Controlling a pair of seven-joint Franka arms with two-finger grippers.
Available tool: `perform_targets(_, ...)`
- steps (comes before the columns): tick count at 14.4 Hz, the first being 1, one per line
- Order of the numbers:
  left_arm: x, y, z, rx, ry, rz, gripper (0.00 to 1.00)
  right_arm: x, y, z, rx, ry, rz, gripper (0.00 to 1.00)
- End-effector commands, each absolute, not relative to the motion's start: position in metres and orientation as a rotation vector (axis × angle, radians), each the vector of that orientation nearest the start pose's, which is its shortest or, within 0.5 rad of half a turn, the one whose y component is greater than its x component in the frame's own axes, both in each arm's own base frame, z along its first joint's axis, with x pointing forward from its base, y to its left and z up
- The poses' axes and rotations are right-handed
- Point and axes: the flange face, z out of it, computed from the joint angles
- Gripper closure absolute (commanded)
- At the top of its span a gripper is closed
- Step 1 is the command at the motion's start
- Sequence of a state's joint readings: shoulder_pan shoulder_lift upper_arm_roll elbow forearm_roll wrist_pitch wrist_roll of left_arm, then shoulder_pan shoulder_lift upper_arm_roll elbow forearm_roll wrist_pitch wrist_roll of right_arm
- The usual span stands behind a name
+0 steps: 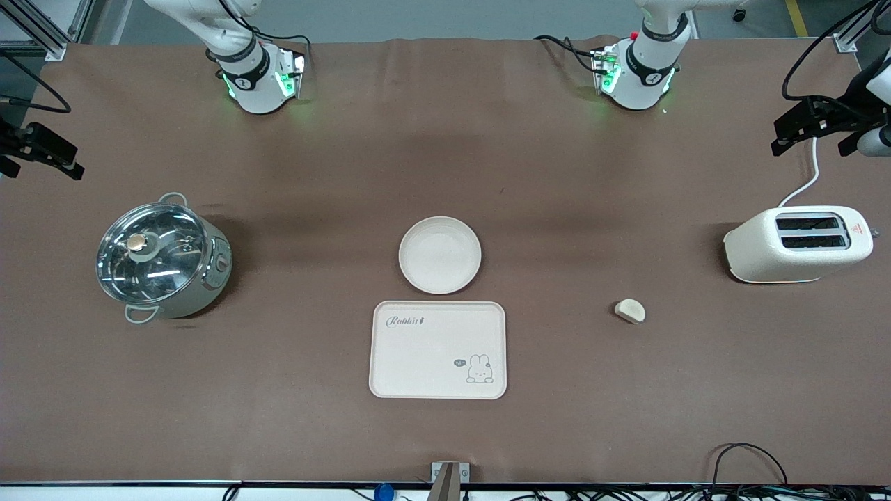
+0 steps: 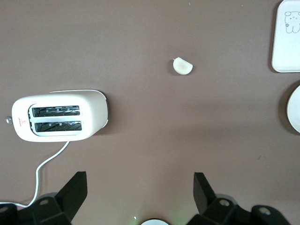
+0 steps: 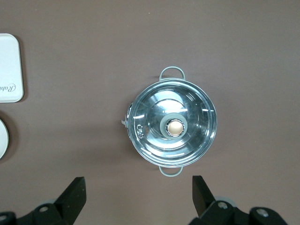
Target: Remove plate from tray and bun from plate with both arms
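Note:
The round cream plate [image 1: 439, 255] lies on the brown table, just farther from the front camera than the rabbit tray [image 1: 438, 349]. Its edge shows in the left wrist view [image 2: 294, 108] and the right wrist view [image 3: 3, 138]. The small half-moon bun [image 1: 630, 310] lies on the cloth toward the left arm's end, nearer the camera than the toaster; it also shows in the left wrist view [image 2: 182, 66]. My left gripper [image 2: 139, 190] is open and empty, high over the table beside the toaster. My right gripper [image 3: 138, 192] is open and empty, high over the table beside the pot.
A white toaster [image 1: 798, 243] with a cord stands at the left arm's end. A steel pot with a glass lid [image 1: 161, 257] stands at the right arm's end. Cables hang along the table's front edge.

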State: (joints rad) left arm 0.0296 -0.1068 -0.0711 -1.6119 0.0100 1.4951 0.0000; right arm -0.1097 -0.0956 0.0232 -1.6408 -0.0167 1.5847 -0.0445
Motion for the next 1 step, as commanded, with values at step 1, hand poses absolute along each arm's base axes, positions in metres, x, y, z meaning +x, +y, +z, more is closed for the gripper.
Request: perform_targets(1, 0.5078, -0.0272, 0.6602, -3.124, 0.104, 0.024, 0.0, 0.5218, -0.0479, 0.6446, -3.163, 0.088, -0.066, 0.0)
